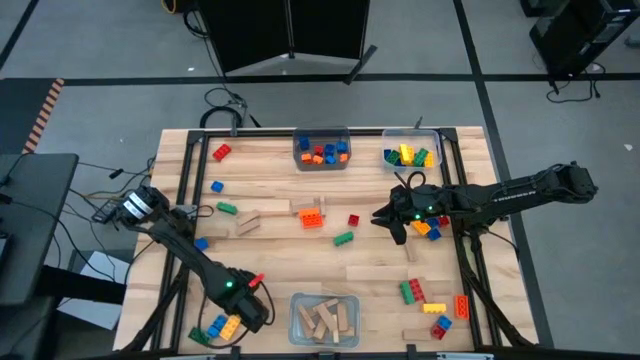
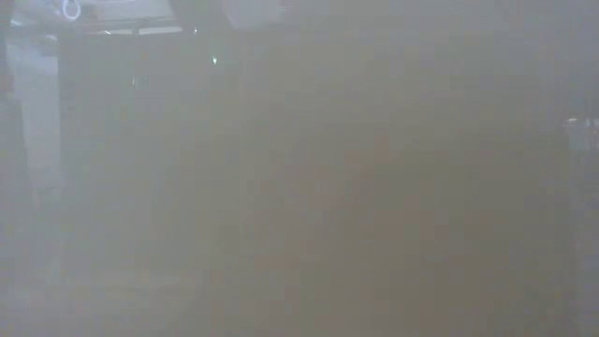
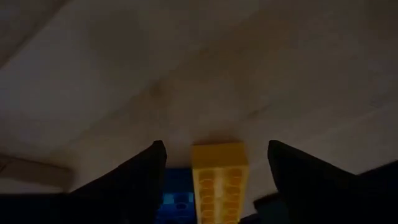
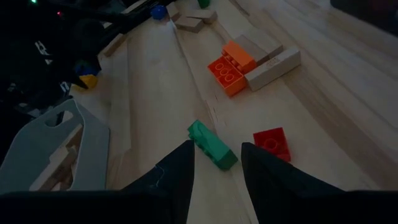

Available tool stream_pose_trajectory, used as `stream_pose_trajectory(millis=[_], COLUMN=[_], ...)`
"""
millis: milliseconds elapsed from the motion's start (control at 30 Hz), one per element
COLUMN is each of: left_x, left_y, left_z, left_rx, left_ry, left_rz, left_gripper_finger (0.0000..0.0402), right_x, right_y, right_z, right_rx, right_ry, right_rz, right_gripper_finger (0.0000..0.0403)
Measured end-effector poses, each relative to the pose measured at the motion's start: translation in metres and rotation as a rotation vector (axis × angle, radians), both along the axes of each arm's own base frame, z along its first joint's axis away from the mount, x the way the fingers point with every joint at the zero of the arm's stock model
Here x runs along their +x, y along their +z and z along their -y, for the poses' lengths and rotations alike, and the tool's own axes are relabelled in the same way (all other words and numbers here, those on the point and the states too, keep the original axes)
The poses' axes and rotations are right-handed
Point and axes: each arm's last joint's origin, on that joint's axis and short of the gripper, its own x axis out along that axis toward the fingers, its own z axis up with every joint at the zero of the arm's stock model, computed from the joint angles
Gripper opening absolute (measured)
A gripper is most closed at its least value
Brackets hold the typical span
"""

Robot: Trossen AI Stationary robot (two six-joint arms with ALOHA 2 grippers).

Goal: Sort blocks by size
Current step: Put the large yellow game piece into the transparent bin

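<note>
Studded bricks and tan wooden blocks lie scattered over the wooden table (image 1: 280,262). At the near left corner my left gripper (image 1: 240,315) (image 3: 216,144) points down, open, one finger on either side of a yellow brick (image 3: 219,180) (image 1: 226,325), with a gap on both sides. A blue brick (image 3: 177,194) lies against the yellow one. My right gripper (image 1: 392,222) (image 4: 216,147) hovers open right of the table's middle, slanting down, nothing between its fingers. A green brick (image 4: 211,144) (image 1: 343,238) lies flat on the table below and ahead of it.
Two clear bins with small bricks (image 1: 322,150) (image 1: 412,152) stand at the far edge. A bin with wooden blocks (image 1: 323,320) stands at the near edge. Orange bricks (image 4: 231,67), a red brick (image 4: 272,143) and wooden blocks (image 1: 265,213) lie mid-table. More bricks (image 1: 430,300) lie near right.
</note>
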Motion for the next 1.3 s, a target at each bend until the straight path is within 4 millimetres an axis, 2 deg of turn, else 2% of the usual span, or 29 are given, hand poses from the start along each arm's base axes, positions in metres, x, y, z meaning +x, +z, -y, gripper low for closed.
stream_pose_trajectory(millis=[233, 367, 633, 733, 900, 1000, 1100, 1300], left_x=[-0.003, -0.009, -0.009, -0.008, -0.009, -0.007, -0.006, -0.006], left_y=[-0.005, -0.012, -0.026, -0.026, -0.027, -0.024, -0.016, 0.018], left_z=[0.006, 0.014, 0.023, 0.024, 0.024, 0.025, 0.021, -0.013], left_rx=[-0.054, -0.061, -0.102, -0.104, -0.104, -0.083, -0.036, 0.195], left_ry=[0.012, -0.003, 0.012, 0.028, 0.026, 0.024, 0.040, 0.170], left_rz=[0.010, -0.037, -0.100, -0.106, -0.106, -0.072, -0.002, 0.174], left_gripper_finger=[0.0284, 0.0284, 0.0278, 0.0254, 0.0181, 0.0144, 0.0145, 0.0150], right_x=[0.000, 0.000, 0.000, 0.000, 0.000, 0.000, 0.000, 0.000], right_y=[0.000, 0.000, 0.000, 0.000, 0.000, 0.000, 0.000, 0.001], right_z=[0.000, 0.000, 0.000, 0.000, 0.000, 0.000, 0.000, 0.000], right_rx=[0.000, 0.000, -0.021, -0.023, -0.028, -0.029, -0.030, -0.030], right_ry=[0.000, 0.000, 0.012, 0.012, 0.015, 0.016, 0.016, 0.016], right_rz=[0.000, 0.000, -0.001, -0.001, -0.001, -0.001, 0.000, 0.007], right_gripper_finger=[0.0147, 0.0147, 0.0147, 0.0147, 0.0147, 0.0147, 0.0147, 0.0147])
